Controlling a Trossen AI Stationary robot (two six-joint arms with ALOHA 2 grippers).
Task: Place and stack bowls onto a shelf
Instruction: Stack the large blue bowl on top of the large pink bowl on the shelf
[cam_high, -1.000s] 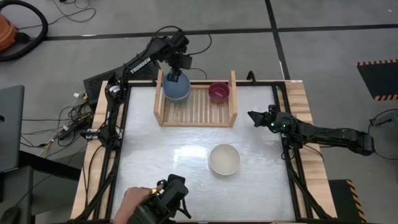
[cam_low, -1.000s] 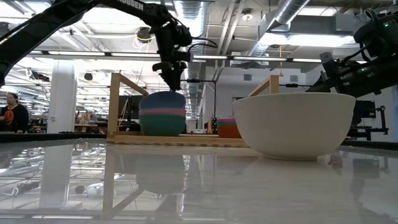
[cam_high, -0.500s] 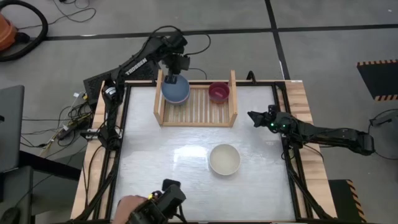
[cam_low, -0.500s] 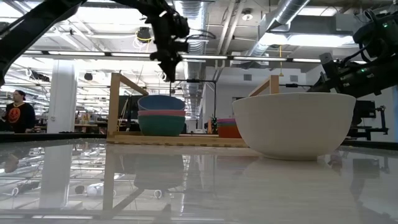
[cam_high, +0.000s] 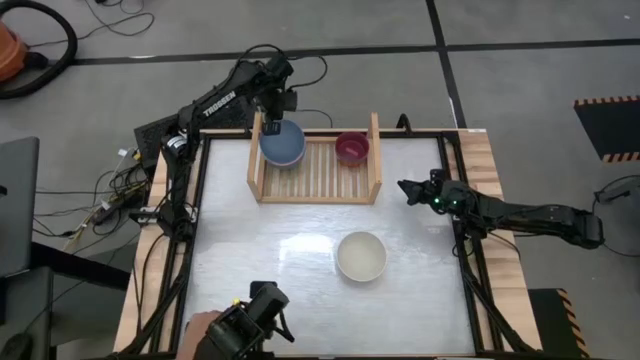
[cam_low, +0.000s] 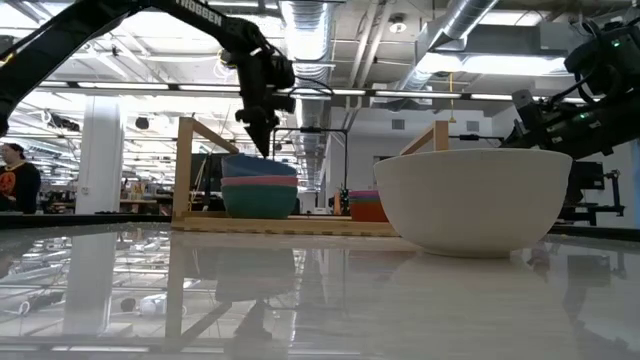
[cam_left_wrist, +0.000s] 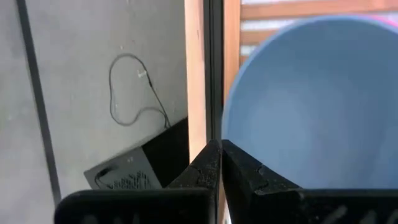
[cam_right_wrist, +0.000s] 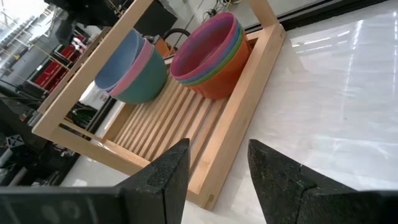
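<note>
Left gripper (cam_high: 270, 127): poised above the left rear corner of the light wooden slatted shelf (cam_high: 316, 190), fingers pressed together, empty, touching nothing; the low view shows its tip just over the rim of the round blue plastic bowl (cam_high: 283, 145). Blue bowl: directly below and just in front of those closed fingers, topmost of a stack over a pink bowl (cam_low: 260, 181) and a teal bowl (cam_low: 260, 201), seated at the shelf's left end. Second stack, well to the right of the left gripper at the shelf's other end: small magenta bowl (cam_high: 351, 148) uppermost, olive-green bowl (cam_right_wrist: 217, 76) beneath, red-orange bowl (cam_right_wrist: 221, 85) at the base. Right gripper (cam_high: 407, 188): at the table's right edge, beside the shelf's right upright board, fingers spread apart, holding nothing. Cream-white round plastic bowl (cam_high: 361, 256): alone on the white tabletop (cam_high: 250, 260), forward of the shelf, well apart from both grippers.
</note>
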